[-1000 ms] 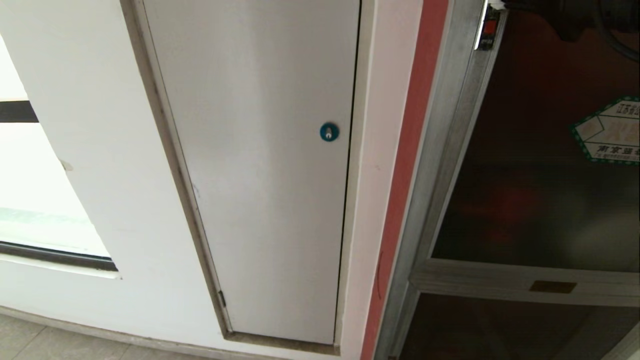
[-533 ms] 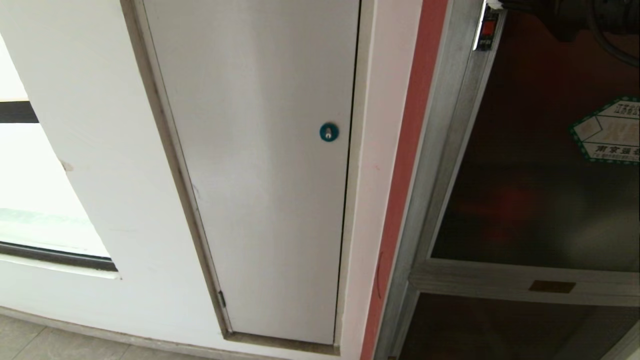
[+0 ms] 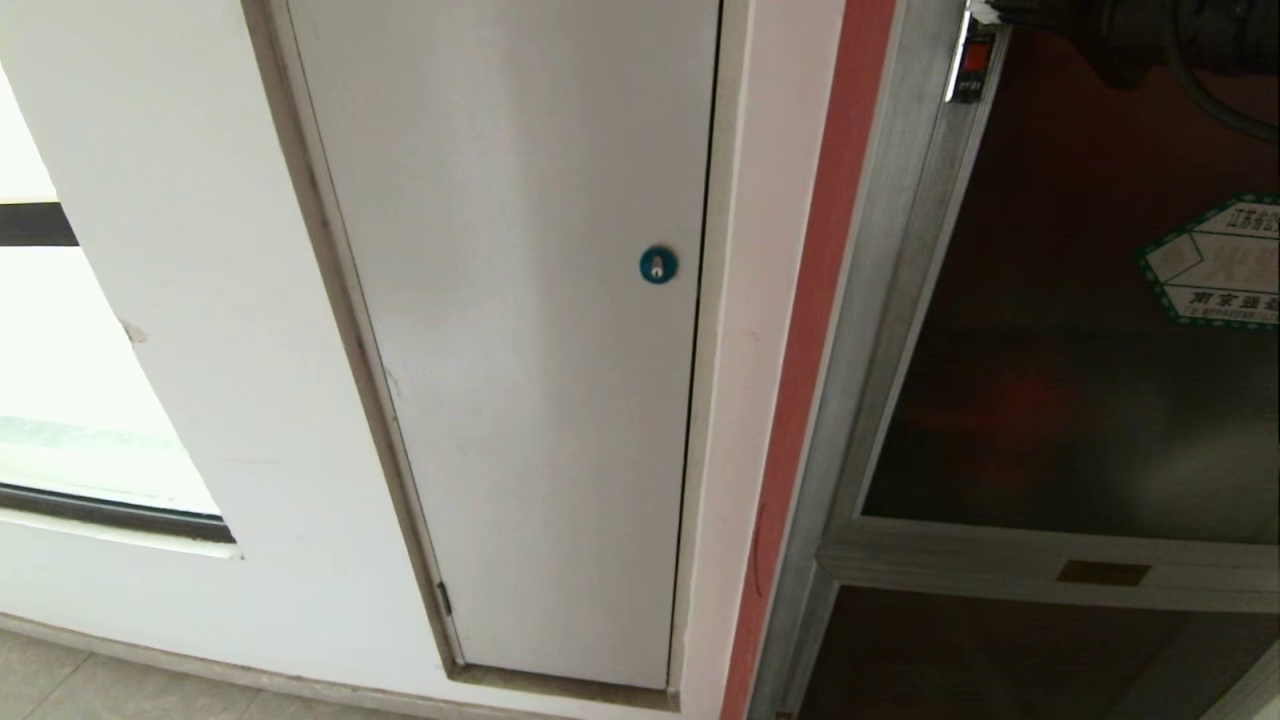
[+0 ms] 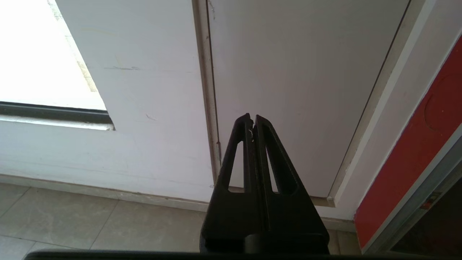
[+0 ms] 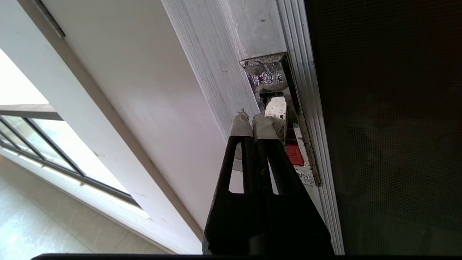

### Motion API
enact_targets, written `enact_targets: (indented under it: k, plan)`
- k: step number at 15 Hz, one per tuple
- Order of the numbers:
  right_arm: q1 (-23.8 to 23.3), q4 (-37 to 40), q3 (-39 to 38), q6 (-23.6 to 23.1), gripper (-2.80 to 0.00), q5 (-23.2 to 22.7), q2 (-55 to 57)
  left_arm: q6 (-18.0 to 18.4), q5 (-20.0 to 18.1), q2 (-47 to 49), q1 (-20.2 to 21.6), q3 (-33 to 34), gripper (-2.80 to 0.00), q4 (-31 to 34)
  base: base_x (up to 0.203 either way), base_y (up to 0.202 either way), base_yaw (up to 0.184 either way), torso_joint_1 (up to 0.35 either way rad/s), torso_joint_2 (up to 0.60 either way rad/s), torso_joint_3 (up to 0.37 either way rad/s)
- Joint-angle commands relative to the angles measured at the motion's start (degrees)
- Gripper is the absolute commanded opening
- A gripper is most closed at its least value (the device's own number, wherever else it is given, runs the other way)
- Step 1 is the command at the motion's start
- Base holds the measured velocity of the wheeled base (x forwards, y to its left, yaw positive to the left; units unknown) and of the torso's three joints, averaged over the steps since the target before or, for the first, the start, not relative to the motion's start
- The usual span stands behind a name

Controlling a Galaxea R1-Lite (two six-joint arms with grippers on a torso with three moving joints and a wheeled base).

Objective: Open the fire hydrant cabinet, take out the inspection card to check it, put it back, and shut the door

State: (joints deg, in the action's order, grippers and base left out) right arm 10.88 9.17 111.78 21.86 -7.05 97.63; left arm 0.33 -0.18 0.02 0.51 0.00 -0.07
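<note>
The fire hydrant cabinet [image 3: 880, 330] stands at the right, brushed silver with a red side strip. Its door [image 3: 1080, 380] of dark glass carries a green-bordered hexagonal sticker [image 3: 1215, 262] and lies flat in the frame. The red-and-chrome latch [image 5: 276, 104] sits on the door's silver edge. My right gripper [image 5: 252, 121] is shut, and its taped fingertips [image 5: 265, 127] are right at the latch's chrome tab, above the red piece [image 5: 294, 154]. My left gripper [image 4: 252, 121] is shut and parked low, pointing at the foot of the wall. The inspection card is out of view.
A plain white door [image 3: 520, 350] with a small blue round lock [image 3: 658, 264] fills the wall left of the cabinet. A window [image 3: 70, 400] lies further left. Below the glass door is a lower dark panel with a brass plate [image 3: 1104, 573]. The tiled floor [image 4: 90, 224] runs along the wall.
A little more of my right arm's dark body shows at the head view's top right corner. Nothing else has visibly moved.
</note>
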Motion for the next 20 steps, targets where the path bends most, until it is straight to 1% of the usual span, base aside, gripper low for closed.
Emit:
enact_targets:
  k: [1,7,20]
  plan:
    - [-0.3,0.1,-0.1,0.1,-2.8,0.1,0.9,0.0,0.0,0.1,0.0,0.1,-2.8,0.0,0.0,0.0,0.0,0.0,0.0,0.0]
    - [-1.6,0.2,-0.2,0.5,-2.8,0.0,1.8,0.0,0.0,0.1,0.0,0.1,-2.8,0.0,0.0,0.0,0.0,0.0,0.0,0.0]
    - [-1.5,1.6,-0.8,0.5,-2.8,0.0,0.3,0.0,0.0,0.1,0.0,0.1,-2.8,0.0,0.0,0.0,0.0,0.0,0.0,0.0]
